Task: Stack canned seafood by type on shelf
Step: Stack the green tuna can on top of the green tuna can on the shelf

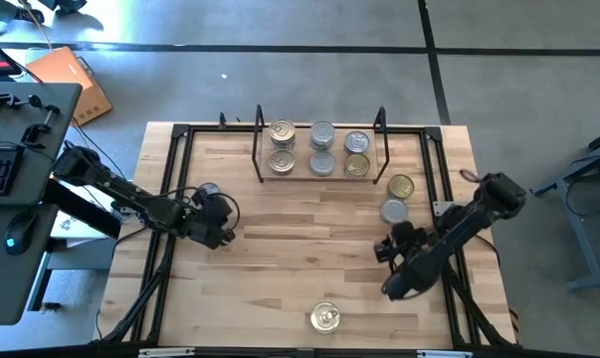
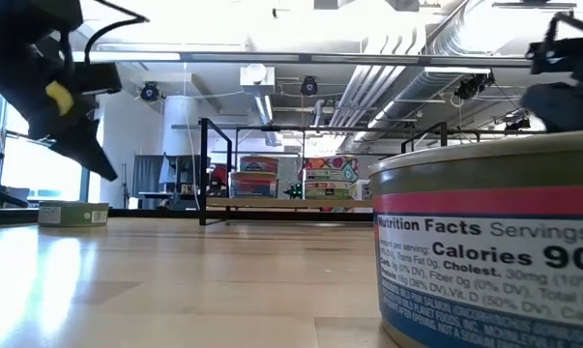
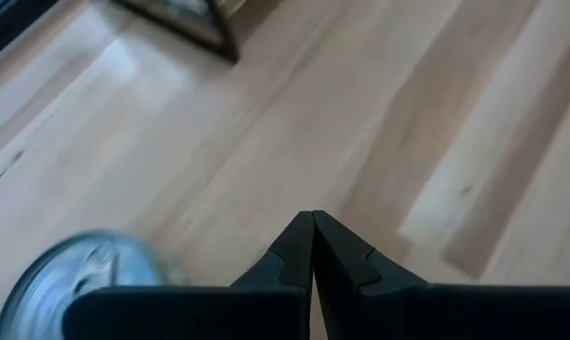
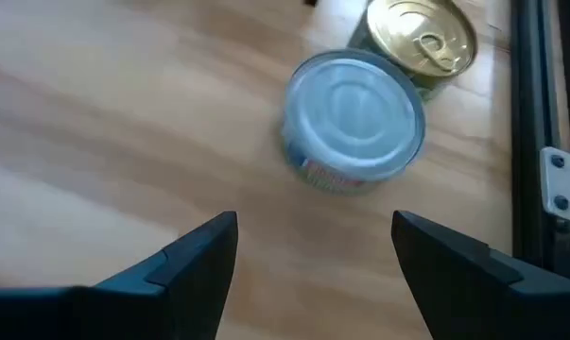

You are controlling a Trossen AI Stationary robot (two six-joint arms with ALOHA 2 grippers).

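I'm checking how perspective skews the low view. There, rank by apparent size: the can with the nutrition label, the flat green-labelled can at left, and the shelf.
1. Nutrition-label can, largest only because it sits nearest the camera.
2. Shelf, far back.
3. Green-labelled can, smallest.

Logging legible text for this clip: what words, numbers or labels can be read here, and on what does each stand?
"Nutrition Facts", "Servings": label of the near can, low view.
"Calories 90": same label; the number is cut by the picture's edge.
"Cholest.": same label; the finer print around it is too small to read.
Labels of the cans on the shelf: too small to read.
Colourful boxes in the room behind: too blurred to read.
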